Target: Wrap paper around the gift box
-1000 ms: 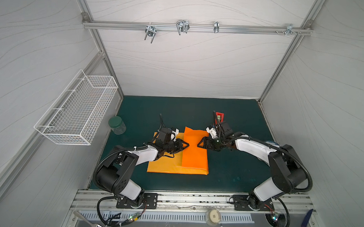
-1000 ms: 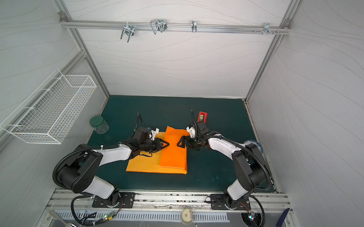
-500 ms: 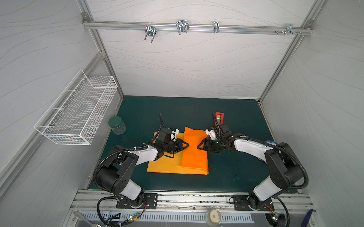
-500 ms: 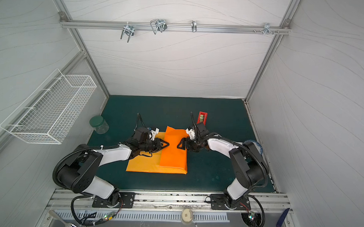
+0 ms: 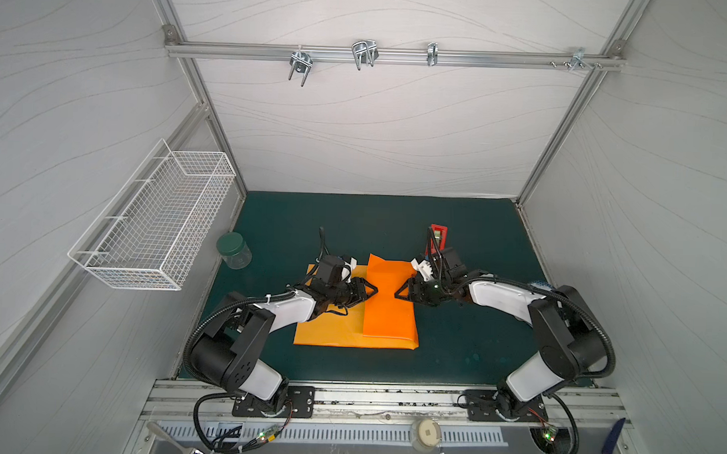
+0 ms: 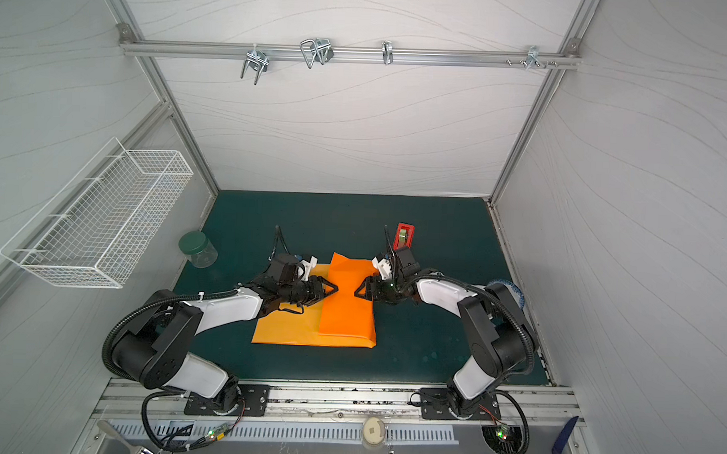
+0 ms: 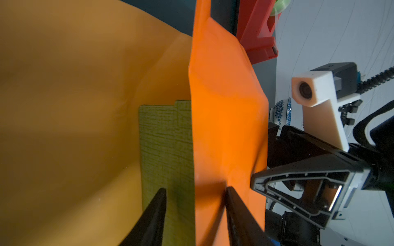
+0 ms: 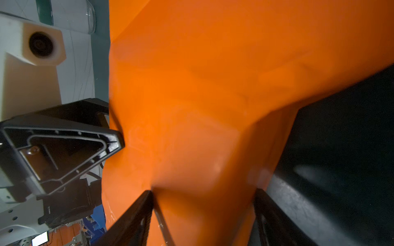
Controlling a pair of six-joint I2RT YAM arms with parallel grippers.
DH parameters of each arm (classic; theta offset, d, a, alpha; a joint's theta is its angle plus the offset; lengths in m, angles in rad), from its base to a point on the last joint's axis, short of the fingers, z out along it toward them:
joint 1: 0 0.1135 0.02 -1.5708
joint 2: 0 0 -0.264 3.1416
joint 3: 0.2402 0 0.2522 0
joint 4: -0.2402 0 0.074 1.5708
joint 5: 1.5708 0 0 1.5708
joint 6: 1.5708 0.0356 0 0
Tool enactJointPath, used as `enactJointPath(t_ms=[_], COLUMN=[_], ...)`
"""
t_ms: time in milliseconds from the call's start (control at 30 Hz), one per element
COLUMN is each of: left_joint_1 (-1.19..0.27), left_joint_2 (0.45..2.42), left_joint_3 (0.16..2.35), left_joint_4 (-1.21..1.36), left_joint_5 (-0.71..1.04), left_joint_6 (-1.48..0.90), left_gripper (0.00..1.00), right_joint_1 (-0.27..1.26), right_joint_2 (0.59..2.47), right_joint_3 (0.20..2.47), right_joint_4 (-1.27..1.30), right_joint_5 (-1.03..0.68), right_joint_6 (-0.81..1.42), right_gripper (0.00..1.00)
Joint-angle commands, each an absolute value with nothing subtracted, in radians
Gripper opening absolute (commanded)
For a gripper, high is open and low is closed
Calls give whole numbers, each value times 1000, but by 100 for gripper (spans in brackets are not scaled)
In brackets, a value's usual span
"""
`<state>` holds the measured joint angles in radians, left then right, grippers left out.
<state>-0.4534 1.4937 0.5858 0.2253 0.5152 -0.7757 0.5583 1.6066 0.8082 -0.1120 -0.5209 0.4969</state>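
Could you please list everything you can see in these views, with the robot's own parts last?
mat: one, dark green, tabletop
paper: one, orange, mid-mat, one flap folded over
gift box: one, olive-green, partly showing under the paper's flap
tape dispenser: one, red, mat's far side, right of centre
jar: one, clear, green lid, mat's left edge
bowl: one, blue-and-white, mat's right edge
wire basket: one, white, hung left of the mat
hooks: several, metal, on the overhead rail
left claw: one, black, jaws apart astride the flap's edge
right claw: one, black, paper between its jaws, grip unclear
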Motion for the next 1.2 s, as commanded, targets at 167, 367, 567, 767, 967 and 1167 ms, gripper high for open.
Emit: enactJointPath(t_ms=[167, 367, 567, 767, 967, 1167], left_joint_1=[-459, -457, -458, -469, -485, -485], left_joint_2=[1449, 1411, 1408, 1456, 1512, 1539], left_joint_3=[624, 636, 640, 654, 663, 646], left_joint_4=[7, -26, -20, 36, 47, 38], left_joint_5=[451, 443, 472, 537, 552, 525], left_joint_6=[-736, -715, -718, -759, -752, -731], left_gripper=[60, 63, 60, 52, 40, 32], right_joint_1=[565, 566, 565, 565, 566, 545], right_joint_2=[1655, 1647, 1636, 1632, 1613, 1567], right_joint_3=[741, 743, 743, 746, 768, 812], right_joint_4=[-212, -217, -212, -205, -226, -276], right_joint_5=[-419, -407, -392, -392, -387, -384], right_joint_6=[468, 473, 485, 492, 483, 458], right_gripper=[74, 74, 75, 75, 77, 81])
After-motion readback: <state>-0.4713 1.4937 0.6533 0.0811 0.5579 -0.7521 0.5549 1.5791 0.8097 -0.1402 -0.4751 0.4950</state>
